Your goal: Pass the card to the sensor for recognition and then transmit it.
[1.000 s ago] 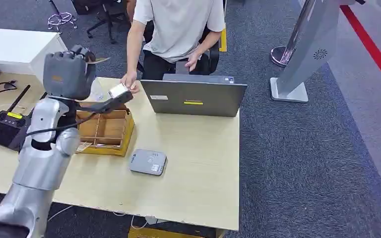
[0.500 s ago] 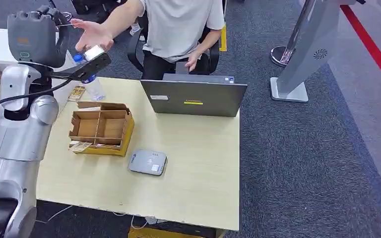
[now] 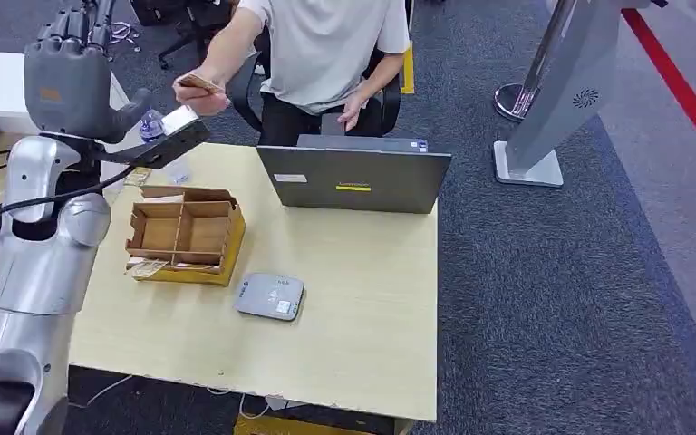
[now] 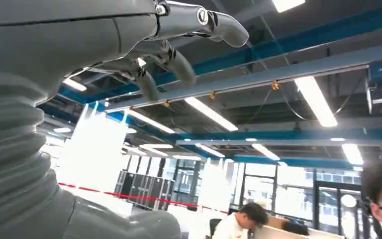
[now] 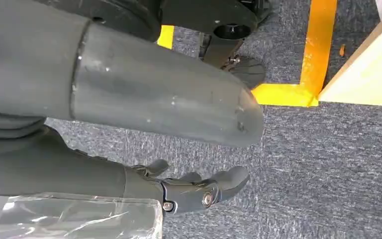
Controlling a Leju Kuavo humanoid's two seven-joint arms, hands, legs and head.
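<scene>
- The card (image 3: 198, 82) had passed out of the robot's keeping: the seated person's hand (image 3: 195, 94), in the upper left of the head view, pinched it well above the table (image 3: 362, 299).
- The left hand (image 3: 71, 77) stood raised at the upper left corner, fingers straight up and apart, holding nothing; in the left wrist view its fingers (image 4: 179, 59) were loosely spread against the ceiling lights.
- By my reckoning the handover was finished, so the task looked all but complete.
- The sensor (image 3: 270, 296), a flat grey box, lay on the table just below the cardboard tray (image 3: 186, 234), with nothing on it.
- Half a second before, the person's palm had been open and reaching; a second before, the arm had been lower, over the tray.
- The right hand (image 5: 189, 191) hung beside the table over the carpet, fingers loosely curled, gripping nothing.
</scene>
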